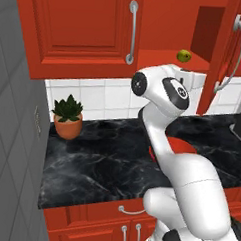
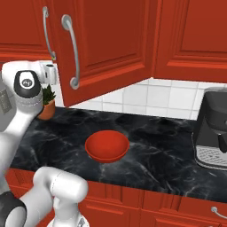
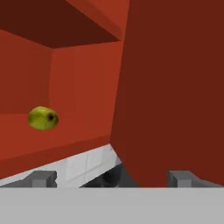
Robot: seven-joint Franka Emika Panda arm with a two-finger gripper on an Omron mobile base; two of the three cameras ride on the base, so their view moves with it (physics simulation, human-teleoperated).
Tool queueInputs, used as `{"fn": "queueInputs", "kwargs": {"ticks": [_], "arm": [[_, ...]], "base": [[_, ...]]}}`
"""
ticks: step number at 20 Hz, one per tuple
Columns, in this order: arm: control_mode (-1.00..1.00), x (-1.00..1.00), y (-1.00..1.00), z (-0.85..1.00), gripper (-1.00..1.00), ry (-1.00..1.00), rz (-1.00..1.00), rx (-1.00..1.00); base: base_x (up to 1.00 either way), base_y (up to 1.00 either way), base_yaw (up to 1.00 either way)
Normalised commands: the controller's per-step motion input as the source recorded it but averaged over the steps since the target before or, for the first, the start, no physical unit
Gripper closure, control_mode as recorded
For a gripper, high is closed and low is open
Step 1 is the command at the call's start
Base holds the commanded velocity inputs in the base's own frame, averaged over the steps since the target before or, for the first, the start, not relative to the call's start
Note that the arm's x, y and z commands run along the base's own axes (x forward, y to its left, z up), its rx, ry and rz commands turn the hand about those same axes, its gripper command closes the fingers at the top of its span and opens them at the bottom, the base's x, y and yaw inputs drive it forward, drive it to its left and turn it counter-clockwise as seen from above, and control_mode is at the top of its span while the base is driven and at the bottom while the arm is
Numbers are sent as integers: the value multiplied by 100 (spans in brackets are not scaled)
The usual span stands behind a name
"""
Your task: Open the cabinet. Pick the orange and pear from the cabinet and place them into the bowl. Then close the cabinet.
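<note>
Left base view: the pear [image 1: 184,56] sits on the floor of the open cabinet [image 1: 167,30], just left of its swung-out door.

Right base view: the bowl [image 2: 107,146] rests on the bench [image 2: 146,146] below that door.

Hand view: the end effector [image 3: 112,177] is spread wide and empty; the pear [image 3: 43,118] lies ahead, up and left of it.

1. The cabinet [image 1: 147,24] is standing open, its right door [image 3: 175,87] swinging out and blocking the hand view from 12 to 4 o'clock.
2. Free room is lying toward 9 o'clock, around the pear [image 3: 43,118] on the shelf.
</note>
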Motion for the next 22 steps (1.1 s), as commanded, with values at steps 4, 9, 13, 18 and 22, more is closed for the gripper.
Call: {"fn": "queueInputs", "kwargs": {"ticks": [4,9,13,18,22], "arm": [[-100,0,-100,0,-100,0,-16,12],[-100,0,-100,0,-100,-3,-16,14],[-100,-17,-83,1,-100,-5,-11,13],[-100,-99,39,20,-100,-32,4,-7],[-100,-100,70,17,-100,-32,23,-18]], "base": [[0,0,0],[0,0,0],[0,0,0],[0,0,0],[0,0,0]]}}
